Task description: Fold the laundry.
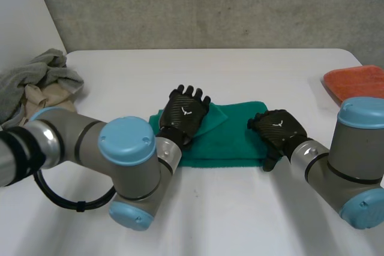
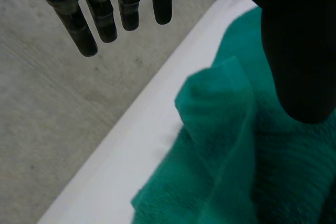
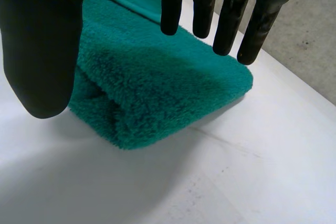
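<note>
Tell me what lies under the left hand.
The green towel, with a raised fold beneath the left hand. What the palm covers cannot be seen.

White table (image 1: 240,76) filled the middle and lower frame in head view. Grey concrete wall (image 1: 210,4) ran across the top behind it. Plain white panel (image 1: 24,10) sat upper left.
</note>
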Controlling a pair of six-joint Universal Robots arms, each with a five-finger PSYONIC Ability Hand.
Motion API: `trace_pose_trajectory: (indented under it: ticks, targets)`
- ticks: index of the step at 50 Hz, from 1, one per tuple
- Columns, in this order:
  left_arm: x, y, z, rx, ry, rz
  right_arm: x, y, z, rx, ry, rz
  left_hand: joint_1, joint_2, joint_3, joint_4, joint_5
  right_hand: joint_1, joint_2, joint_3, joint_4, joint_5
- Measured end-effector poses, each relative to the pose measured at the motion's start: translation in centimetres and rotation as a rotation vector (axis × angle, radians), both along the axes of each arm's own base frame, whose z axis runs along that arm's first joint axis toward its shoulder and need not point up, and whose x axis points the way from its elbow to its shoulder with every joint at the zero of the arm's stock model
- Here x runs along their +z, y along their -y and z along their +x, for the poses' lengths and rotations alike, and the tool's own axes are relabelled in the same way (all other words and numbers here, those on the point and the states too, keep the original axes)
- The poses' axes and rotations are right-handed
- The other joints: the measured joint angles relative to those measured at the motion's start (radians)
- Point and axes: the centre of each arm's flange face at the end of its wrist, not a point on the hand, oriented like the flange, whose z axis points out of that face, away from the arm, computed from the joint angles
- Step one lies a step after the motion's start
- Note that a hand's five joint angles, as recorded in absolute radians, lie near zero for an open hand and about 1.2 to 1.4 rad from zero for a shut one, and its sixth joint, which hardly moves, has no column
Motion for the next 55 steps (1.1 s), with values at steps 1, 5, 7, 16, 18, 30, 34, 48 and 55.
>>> trace_pose_trajectory:
  ticks: [1, 5, 7, 16, 18, 30, 34, 48, 55]
  targets:
    - [-0.3, 0.2, -0.1, 0.002, 0.005, 0.006, -0.1, 0.0, 0.0, 0.001, -0.001, 0.001, 0.0, 0.0, 0.0, 0.0, 0.0, 0.003, 0.002, 0.001, 0.003, 0.003]
    - [-1.0, 1.4, -0.3, 0.024, 0.012, 0.014, -0.6, -0.1, 0.2, 0.003, -0.006, 0.007, 0.001, 0.0, 0.0, 0.0, 0.0, 0.044, 0.054, 0.049, 0.048, 0.044]
    - [-1.0, 2.5, -0.1, 0.054, 0.009, 0.008, -0.9, -0.1, 0.2, 0.002, -0.009, 0.006, 0.004, 0.002, 0.002, 0.002, 0.0, 0.123, 0.157, 0.146, 0.15, 0.133]
    - [-0.6, 7.4, 3.3, 0.31, 0.006, -0.024, -1.5, 0.5, 0.1, -0.021, -0.041, -0.059, 0.004, 0.002, 0.002, 0.002, 0.0, 0.33, 0.41, 0.396, 0.394, 0.366]
    - [-0.7, 7.4, 3.6, 0.324, 0.01, -0.02, -1.5, 0.5, 0.1, -0.024, -0.048, -0.067, 0.004, 0.002, 0.001, 0.002, 0.0, 0.335, 0.417, 0.399, 0.398, 0.369]
    - [-0.3, 3.3, 3.2, 0.266, 0.033, 0.015, -1.6, 0.3, -0.3, -0.025, -0.098, -0.098, 0.003, 0.0, 0.0, 0.0, 0.0, 0.62, 0.817, 0.812, 0.818, 0.79]
    - [0.4, 2.3, 2.8, 0.234, 0.023, 0.007, -1.6, 0.1, -0.4, -0.02, -0.107, -0.094, 0.001, 0.0, 0.0, 0.0, 0.0, 0.62, 0.817, 0.812, 0.819, 0.794]
    - [0.0, 1.9, 0.3, 0.092, -0.021, 0.014, -1.4, -1.4, -2.0, -0.008, -0.197, -0.103, 0.001, 0.0, 0.0, 0.0, 0.0, 0.62, 0.817, 0.812, 0.819, 0.794]
    - [-1.1, 3.4, -0.4, 0.102, -0.022, 0.003, -1.5, -1.2, -3.1, -0.025, -0.232, -0.109, 0.001, 0.0, 0.0, 0.0, 0.0, 0.624, 0.817, 0.812, 0.819, 0.794]
